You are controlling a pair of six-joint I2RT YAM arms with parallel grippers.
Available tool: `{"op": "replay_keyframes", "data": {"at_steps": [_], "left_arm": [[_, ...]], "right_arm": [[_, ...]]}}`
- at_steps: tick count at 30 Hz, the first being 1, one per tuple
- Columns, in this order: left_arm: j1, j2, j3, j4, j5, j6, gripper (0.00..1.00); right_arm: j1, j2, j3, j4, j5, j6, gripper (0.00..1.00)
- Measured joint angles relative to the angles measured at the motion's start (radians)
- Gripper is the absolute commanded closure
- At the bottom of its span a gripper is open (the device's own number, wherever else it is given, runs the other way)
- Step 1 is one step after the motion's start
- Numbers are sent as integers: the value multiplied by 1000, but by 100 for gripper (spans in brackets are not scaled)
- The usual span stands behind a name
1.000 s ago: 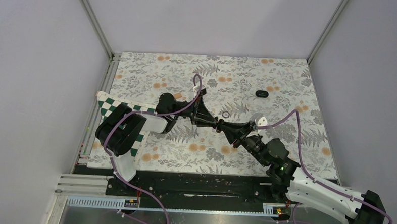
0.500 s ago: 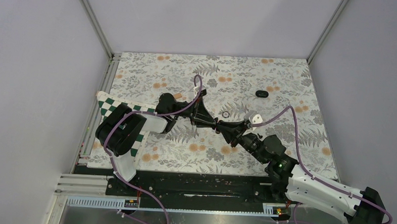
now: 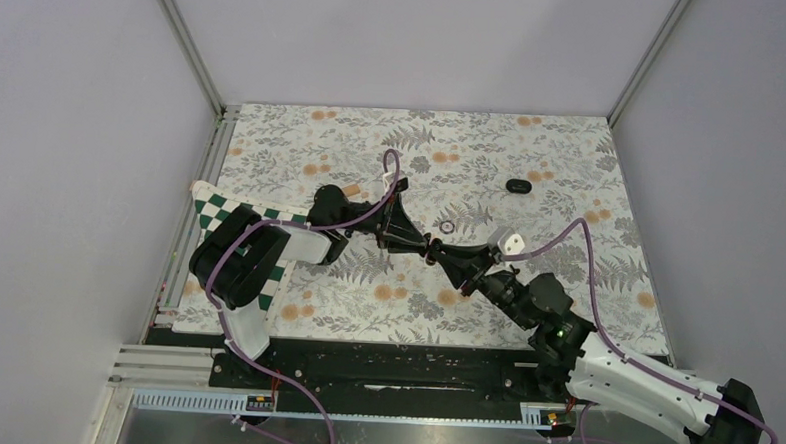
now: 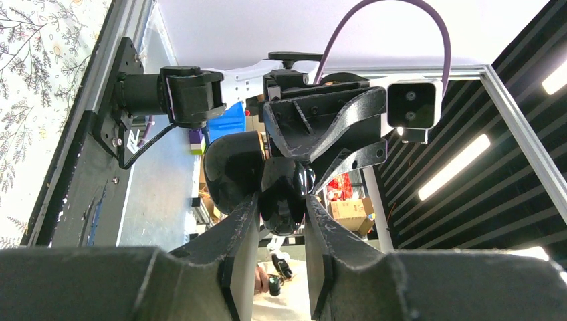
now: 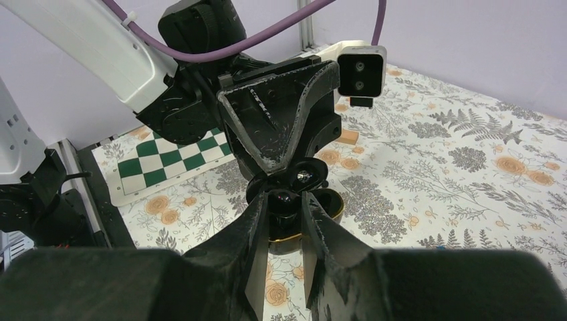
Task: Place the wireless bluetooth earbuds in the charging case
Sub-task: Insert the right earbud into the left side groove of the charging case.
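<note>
Above the middle of the floral mat my two grippers meet tip to tip. My left gripper is shut on the charging case, a glossy black shell held off the mat. In the right wrist view the case hangs open, showing a gold rim and a raised lid. My right gripper is shut on one small black earbud, held right at the open case. From above, the fingers hide only part of the case. No other earbud shows clearly.
A thin dark ring lies on the mat just behind the grippers. A small black oval object lies further back right. A green checkered board sits at the left edge, with a small tan piece near it.
My right arm swayed slightly to the left and came back. The left arm stayed still. Both grips are unchanged.
</note>
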Motion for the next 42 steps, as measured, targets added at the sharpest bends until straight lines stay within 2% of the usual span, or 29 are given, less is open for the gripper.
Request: {"op": "replay_keyframes", "data": {"at_steps": [7,21,42], "left_arm": [[19,8,-2,2,-3,-6,100],[26,8,-19,2,-5,-12,100],[26,8,-20,2,-1,-15,100]], "right_arm": [[0,-21,-15,33,31,-29,100],[0,136,-26,243,51,-95,100],[0,185,-45,281,53,-100,100]]}}
